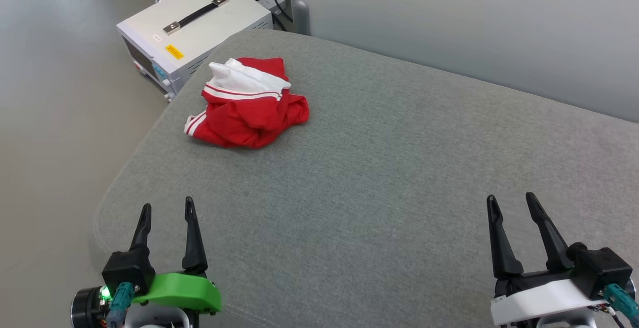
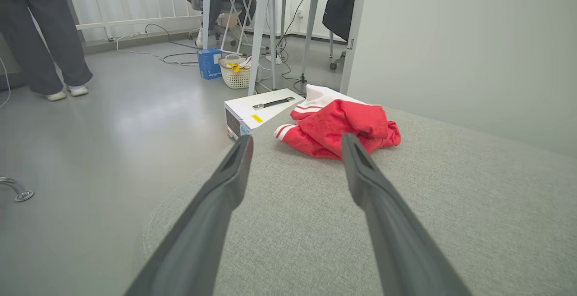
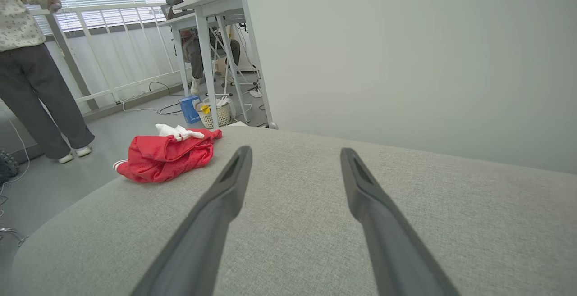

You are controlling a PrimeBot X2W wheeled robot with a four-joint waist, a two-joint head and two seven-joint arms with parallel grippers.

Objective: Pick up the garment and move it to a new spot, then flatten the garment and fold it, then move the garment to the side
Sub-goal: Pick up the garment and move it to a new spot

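Nothing of the task looks done yet. The broad grey padded surface (image 1: 399,168) carries the garment (image 1: 247,103) as a crumpled heap near its far left corner, well apart from both grippers. By my reading the pickup has not begun, so moving it, flattening, folding and setting it aside are all left.

The padded surface is a coarse woven grey cloth, matte and slightly heathered, with a rounded corner and a soft stitched edge. It looks firm enough to flatten cloth on. Beyond that corner a white metal instrument case (image 1: 194,23) sits on the floor, boxy and hard, with a dark strap handle and a yellow label.

The garment is soft red fabric bunched into loose folds, with a white sleeve on top and red-and-white striped trim showing; it should drape and slump when lifted.

The left gripper (image 1: 167,203), with a green housing, and the right gripper (image 1: 510,196), with a white one, hover at the near edge, their jaws spread and empty: long, dark, tapering and rigid.
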